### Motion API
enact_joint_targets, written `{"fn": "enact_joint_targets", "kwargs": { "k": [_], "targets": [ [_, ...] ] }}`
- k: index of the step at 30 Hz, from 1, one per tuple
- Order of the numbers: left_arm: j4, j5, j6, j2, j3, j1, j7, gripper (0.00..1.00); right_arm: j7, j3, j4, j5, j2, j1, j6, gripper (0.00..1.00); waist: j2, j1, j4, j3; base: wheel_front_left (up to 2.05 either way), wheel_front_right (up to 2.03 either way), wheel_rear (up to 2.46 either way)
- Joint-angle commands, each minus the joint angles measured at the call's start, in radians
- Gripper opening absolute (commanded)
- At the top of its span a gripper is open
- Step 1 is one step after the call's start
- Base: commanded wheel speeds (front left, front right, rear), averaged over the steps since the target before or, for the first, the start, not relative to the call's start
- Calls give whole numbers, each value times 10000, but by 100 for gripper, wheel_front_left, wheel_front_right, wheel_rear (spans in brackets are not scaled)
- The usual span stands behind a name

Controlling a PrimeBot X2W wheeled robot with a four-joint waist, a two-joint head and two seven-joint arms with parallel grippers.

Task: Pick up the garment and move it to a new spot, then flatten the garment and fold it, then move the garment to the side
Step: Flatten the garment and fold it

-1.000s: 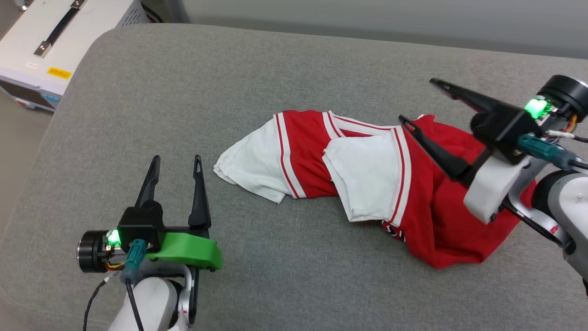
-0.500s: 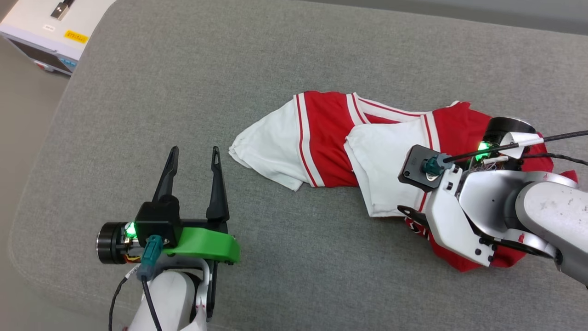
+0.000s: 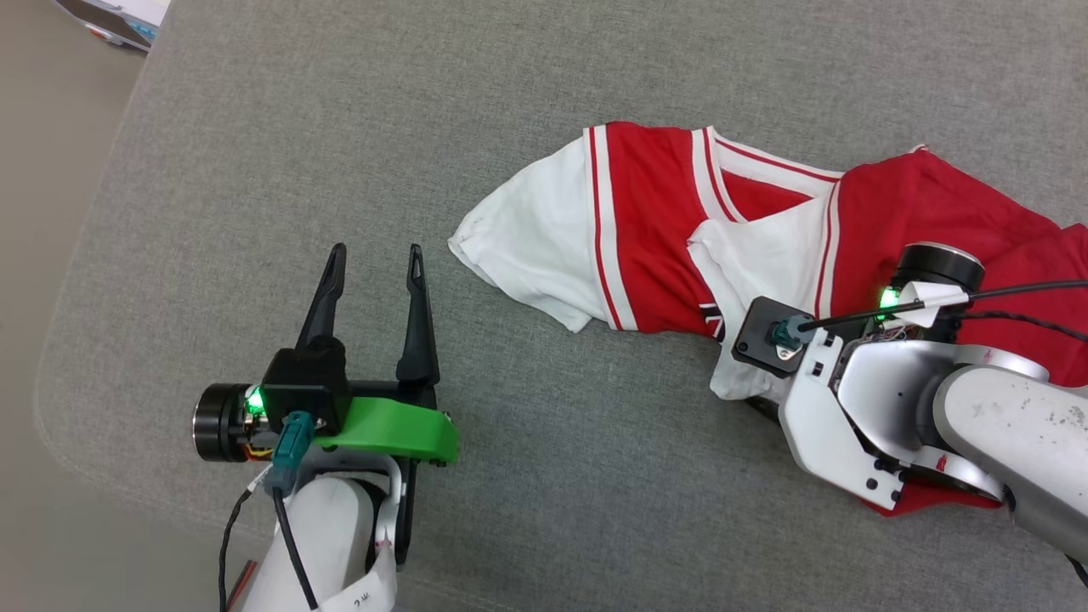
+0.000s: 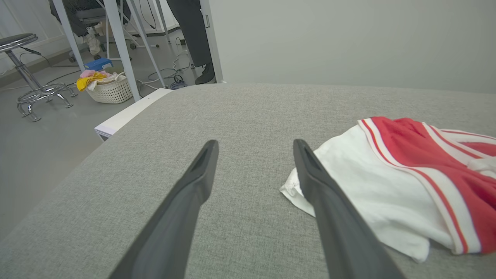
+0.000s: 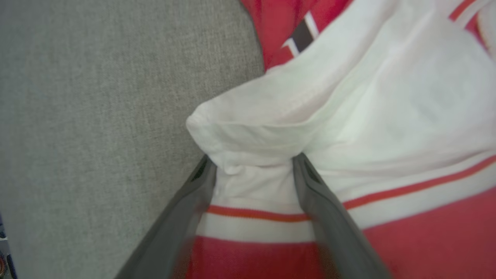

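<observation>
Down from its raised pose a second ago, the right arm now sits low over the shirt, and the head camera has tipped downward too, so the shift of the whole head view is no move of the cloth.

The grey tabletop (image 3: 340,127) carries the shirt (image 3: 646,229) crumpled in a long band, running from the middle of the head view out toward 3 o'clock. It is bunched, not spread, so the first step, the pick-up, looks to be in hand.

The right hand (image 5: 254,159) is open, fingers wide and set astride a white sleeve (image 5: 310,116). A fold of that sleeve lies between the tips and on toward 12 o'clock, with red-striped trim lower between the fingers. Nothing is pinched yet. The straddle seems chosen to gather a thick fold when the fingers close, rather than a single layer.

The left hand (image 3: 376,251) hovers open at about 8 o'clock from the shirt and holds nothing. The nearest white sleeve end lies at its 2 o'clock, near but apart — probably waiting its turn.
</observation>
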Motion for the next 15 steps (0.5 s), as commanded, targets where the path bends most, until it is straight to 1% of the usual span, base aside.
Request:
{"fn": "enact_joint_targets", "kwargs": {
  "k": [1, 2, 4, 9, 14, 15],
  "targets": [
    [30, 111, -5, -57, 64, -83, -57, 100, -165, 352, 422, 12, 100, 453, 4, 2, -1, 1, -98, -93, 0, 0, 0],
    [48, 125, -11, -59, 92, -55, -57, 100, -385, 352, 432, -36, 131, 380, 4, 0, -1, 1, -154, -156, 0, 0, 0],
    [89, 164, -38, -64, 143, -8, -57, 100, -1000, 352, 470, -106, 187, 195, 4, 0, -1, 1, -295, -324, 0, 0, 0],
    [159, 269, -138, -69, 298, 199, -57, 100, -2974, 283, 663, 282, 276, -147, 4, 0, -1, 1, -728, -892, 0, 0, 0],
    [193, 392, -218, -70, 492, 573, -57, 100, -4678, -720, 644, 969, 317, 360, 4, 0, -1, 1, -1221, -1465, 0, 0, 0],
    [203, 452, -264, -70, 601, 722, -57, 100, -5321, -1370, 638, 1290, 321, 819, 4, 0, -1, 1, -1426, -1664, 0, 0, 0]
  ]
}}
